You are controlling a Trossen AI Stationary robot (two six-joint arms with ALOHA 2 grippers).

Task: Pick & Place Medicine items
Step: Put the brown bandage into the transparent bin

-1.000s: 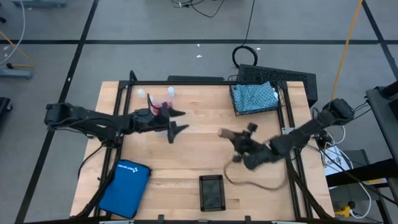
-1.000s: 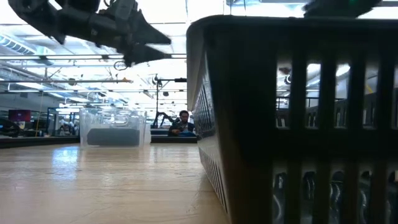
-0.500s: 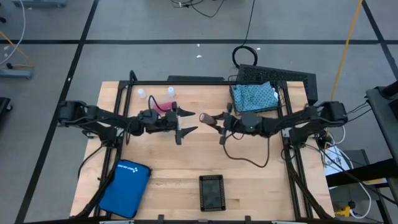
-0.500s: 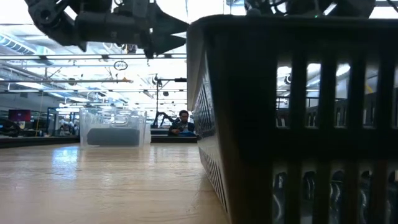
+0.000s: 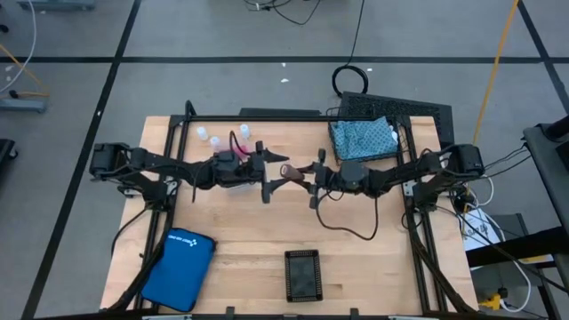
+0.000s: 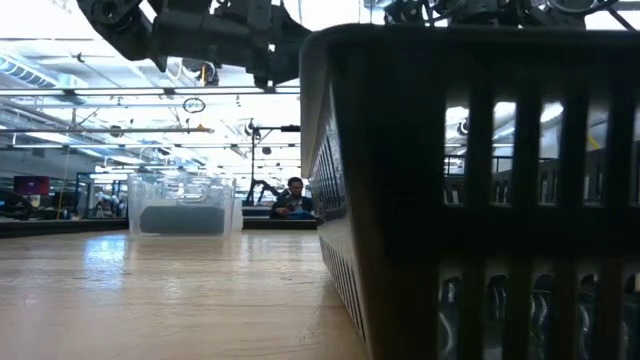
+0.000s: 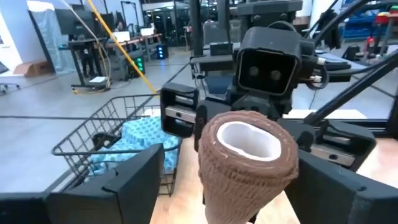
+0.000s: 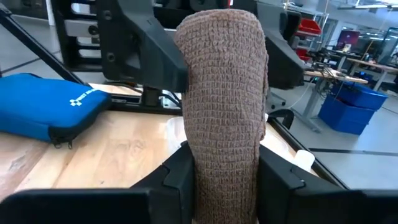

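A brown woven roll [image 5: 292, 169] with a hollow end [image 7: 245, 142] hangs high over the middle of the table. My right gripper [image 5: 311, 180] is shut on it from the right. My left gripper [image 5: 271, 178] faces it from the left, open. Its two fingers [image 7: 127, 180] stand on either side of the roll's free end; whether they touch it I cannot tell. White vials [image 5: 203, 133] and a pink block [image 5: 238, 153] stand on the far left of the table. A teal pouch [image 5: 363, 138] lies in a wire basket [image 7: 81, 140]. My right gripper pinches the brown roll's near end [image 8: 224, 165] between its two fingers [image 8: 177, 177]. The fingers lie level, coming from the table's right. The roll sticks out past them toward my left gripper, lifted clear of the table.
A bright blue zip case [image 5: 178, 268] lies at the near left corner. A black slatted basket [image 5: 302, 276] stands at the near edge and fills the right half of the low view [image 6: 470, 200]. Bare wood lies below both grippers.
My right gripper has swung from the near right toward the table's middle and far side, turning level, and carried the brown roll to my left gripper. My left gripper has moved toward the table's right, so the roll's free end now stands between its fingers.
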